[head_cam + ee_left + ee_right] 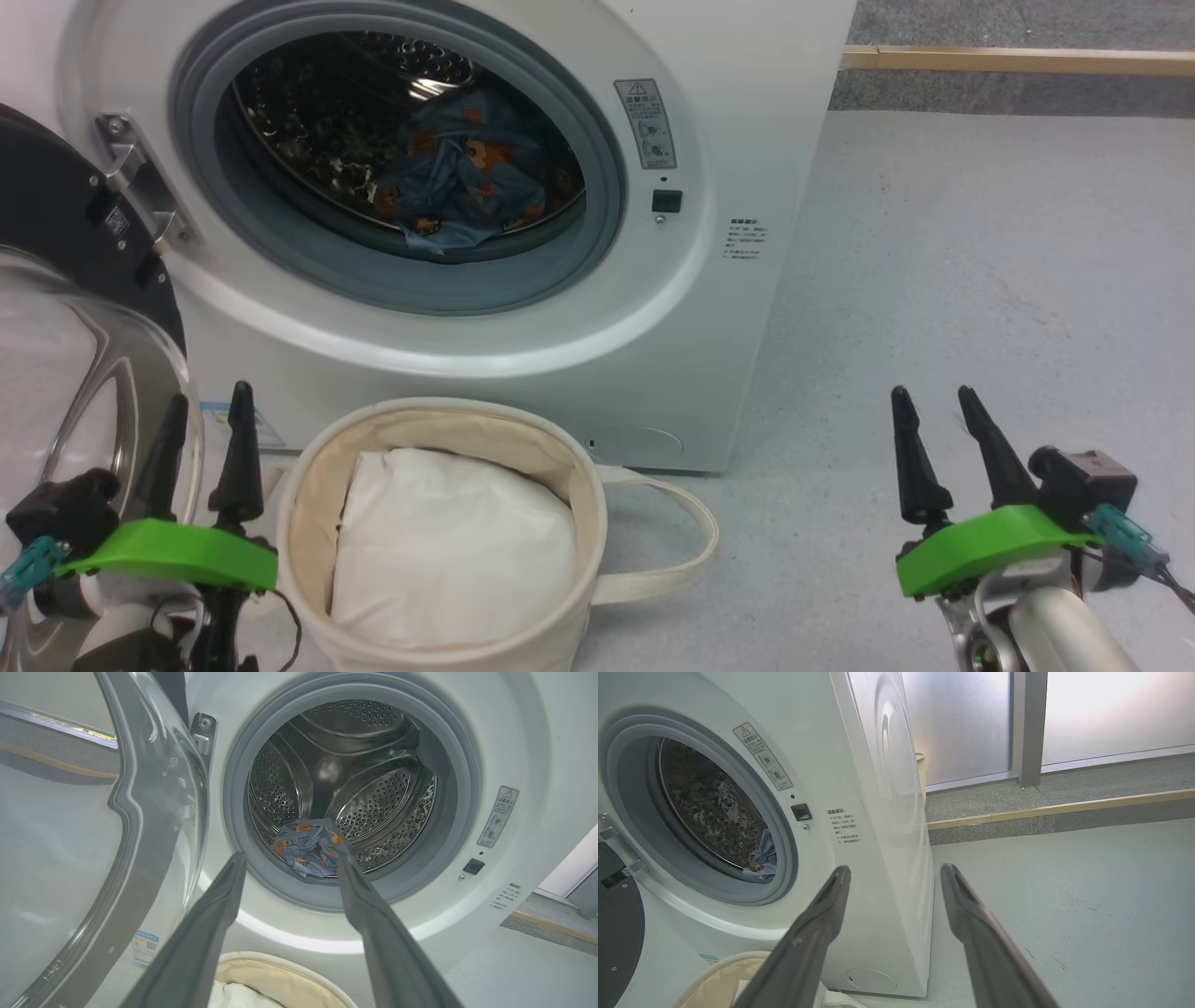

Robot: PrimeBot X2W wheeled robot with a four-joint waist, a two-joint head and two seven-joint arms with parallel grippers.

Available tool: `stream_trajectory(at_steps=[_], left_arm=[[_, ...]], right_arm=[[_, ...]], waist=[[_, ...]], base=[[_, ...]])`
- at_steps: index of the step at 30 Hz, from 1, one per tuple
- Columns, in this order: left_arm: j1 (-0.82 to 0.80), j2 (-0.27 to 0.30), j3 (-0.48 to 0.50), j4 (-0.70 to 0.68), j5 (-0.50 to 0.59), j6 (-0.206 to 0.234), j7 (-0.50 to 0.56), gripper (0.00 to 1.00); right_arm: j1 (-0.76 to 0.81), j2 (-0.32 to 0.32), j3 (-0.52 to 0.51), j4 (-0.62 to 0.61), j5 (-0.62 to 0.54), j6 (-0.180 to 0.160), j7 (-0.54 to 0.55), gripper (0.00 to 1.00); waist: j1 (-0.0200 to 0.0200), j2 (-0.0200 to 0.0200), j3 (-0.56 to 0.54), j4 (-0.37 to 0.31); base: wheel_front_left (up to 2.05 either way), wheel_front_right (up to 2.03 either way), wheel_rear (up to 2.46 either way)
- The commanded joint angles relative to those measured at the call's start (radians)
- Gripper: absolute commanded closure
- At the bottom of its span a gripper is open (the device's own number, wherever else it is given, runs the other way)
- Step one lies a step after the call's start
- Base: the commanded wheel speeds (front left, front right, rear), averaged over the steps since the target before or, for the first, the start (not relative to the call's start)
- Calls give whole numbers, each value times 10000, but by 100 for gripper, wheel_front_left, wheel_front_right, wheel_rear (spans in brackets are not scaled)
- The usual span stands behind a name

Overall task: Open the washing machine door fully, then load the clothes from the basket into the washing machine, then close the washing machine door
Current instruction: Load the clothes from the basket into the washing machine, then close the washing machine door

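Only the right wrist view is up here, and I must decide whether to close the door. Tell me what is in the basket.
Observer: The basket holds a plain white bundle. I see no bear-print fabric in it.
Operator: Now report what is already loaded.
Observer: The clothes lie in one heap at the front bottom of the drum, with the lower edge reaching about to the grey gasket.
Operator: Give me the other arm's state.
Observer: The left gripper is open and empty, beside the washing machine door, which stands swung open at the left.
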Motion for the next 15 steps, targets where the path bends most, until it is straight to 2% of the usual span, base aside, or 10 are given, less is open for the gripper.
stream_trajectory(at_steps=[1,15], left_arm=[[-229,299,394,-363,60,-57,-118,0],[-235,175,426,-420,-34,-57,-118,0]], right_arm=[[-60,-170,65,-268,-50,2,-122,0],[9,-117,111,-432,-32,2,-122,0]], waist=[[0,-1,-11,-7],[0,-1,10,-136]], base=[[0,0,0],[0,0,0]])
